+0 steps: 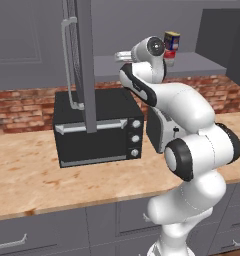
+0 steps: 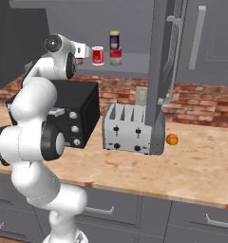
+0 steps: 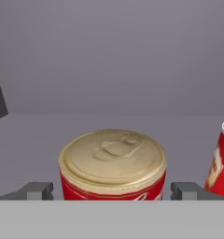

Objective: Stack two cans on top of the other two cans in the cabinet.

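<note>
- The end effector point(image 3: 112, 190) stood fully open, a finger on each side of a red can point(image 3: 113, 164), gripping nothing yet.
- That red can sat upright on the cabinet shelf point(image 2: 135, 64); just beside it a blue can point(image 2: 115, 40) was already stacked on another red can point(image 2: 116, 56).
- Judged rigid, light and smooth-walled, so liable to slip: best taken across the mid-body, below the pale gold rim.

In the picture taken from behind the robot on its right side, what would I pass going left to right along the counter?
Black toaster oven → silver toaster → small orange ball.
</note>
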{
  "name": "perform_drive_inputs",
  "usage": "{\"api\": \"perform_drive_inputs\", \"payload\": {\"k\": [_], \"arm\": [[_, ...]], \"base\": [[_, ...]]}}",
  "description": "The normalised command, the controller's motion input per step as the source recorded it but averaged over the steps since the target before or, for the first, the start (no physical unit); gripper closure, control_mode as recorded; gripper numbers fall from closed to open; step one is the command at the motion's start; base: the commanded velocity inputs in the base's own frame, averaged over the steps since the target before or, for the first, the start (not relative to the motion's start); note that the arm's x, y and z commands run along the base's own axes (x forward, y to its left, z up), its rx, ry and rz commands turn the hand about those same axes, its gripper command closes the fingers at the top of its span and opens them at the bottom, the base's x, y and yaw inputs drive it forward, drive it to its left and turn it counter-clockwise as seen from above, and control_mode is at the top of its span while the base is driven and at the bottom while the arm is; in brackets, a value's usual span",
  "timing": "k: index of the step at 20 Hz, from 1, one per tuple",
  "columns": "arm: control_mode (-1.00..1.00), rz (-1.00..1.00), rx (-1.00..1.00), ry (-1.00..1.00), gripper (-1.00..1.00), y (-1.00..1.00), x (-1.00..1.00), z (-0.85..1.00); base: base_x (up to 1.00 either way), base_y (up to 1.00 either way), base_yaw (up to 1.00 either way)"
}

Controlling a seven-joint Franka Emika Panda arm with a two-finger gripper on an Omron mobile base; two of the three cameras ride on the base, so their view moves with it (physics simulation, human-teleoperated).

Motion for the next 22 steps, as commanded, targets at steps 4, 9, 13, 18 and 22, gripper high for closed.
{"api": "perform_drive_inputs", "payload": {"k": [4, 9, 13, 18, 22], "arm": [[-1.00, 0.00, 0.00, 0.00, -1.00, 0.00, 0.00, 0.00], [-1.00, 0.00, 0.00, 0.00, 1.00, 0.00, 0.00, 0.00], [-1.00, 0.00, 0.00, 0.00, 1.00, 0.00, 0.00, 0.00], [-1.00, 0.00, 0.00, 0.00, 1.00, 0.00, 0.00, 0.00], [-1.00, 0.00, 0.00, 0.00, 1.00, 0.00, 0.00, 0.00]], "base": [[0.00, 0.00, 0.00], [0.00, 0.00, 0.00], [0.00, 0.00, 0.00], [0.00, 0.00, 0.00], [0.00, 0.00, 0.00]]}}
